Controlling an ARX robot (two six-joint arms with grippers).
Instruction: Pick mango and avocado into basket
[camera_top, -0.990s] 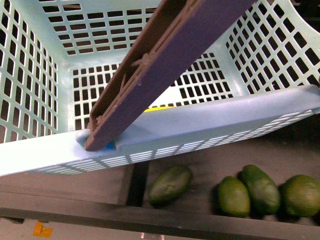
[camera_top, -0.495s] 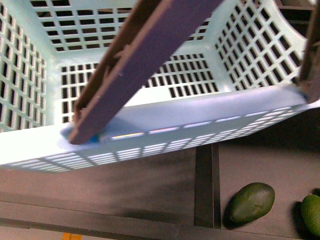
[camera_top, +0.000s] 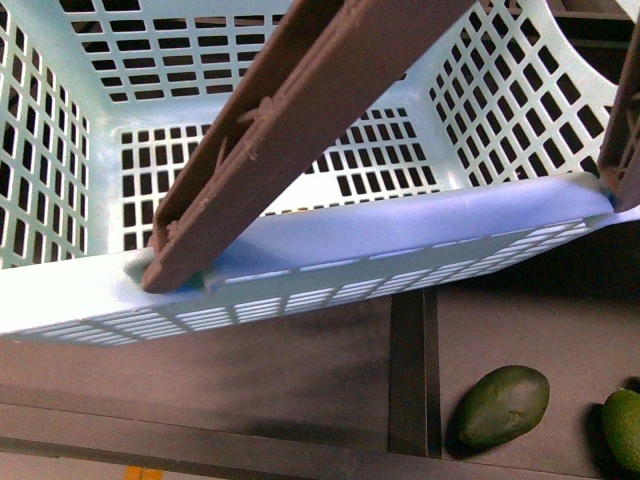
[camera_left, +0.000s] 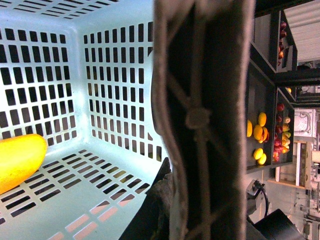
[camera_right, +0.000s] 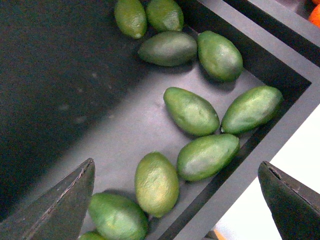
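R gripper (camera_right: 176, 164) gapes wide, empty, over other avocados (camera_right: 191, 111) crowding a dark bin (camera_right: 260, 157) corner, which only its wrist cam shows. Front: basket (camera_top: 300, 260) rim near, brown handle (camera_top: 300, 130) across it, two avocados on shelf (camera_top: 250, 370) beneath, room around. L wrist alone shows mango (camera_left: 20, 159) inside basket, cut off; L gripper's hold can't tell.

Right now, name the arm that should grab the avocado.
Right. Its open gripper hangs over the avocados in their bin. The left wrist camera looks into the basket, close against its handle, with the mango already inside.
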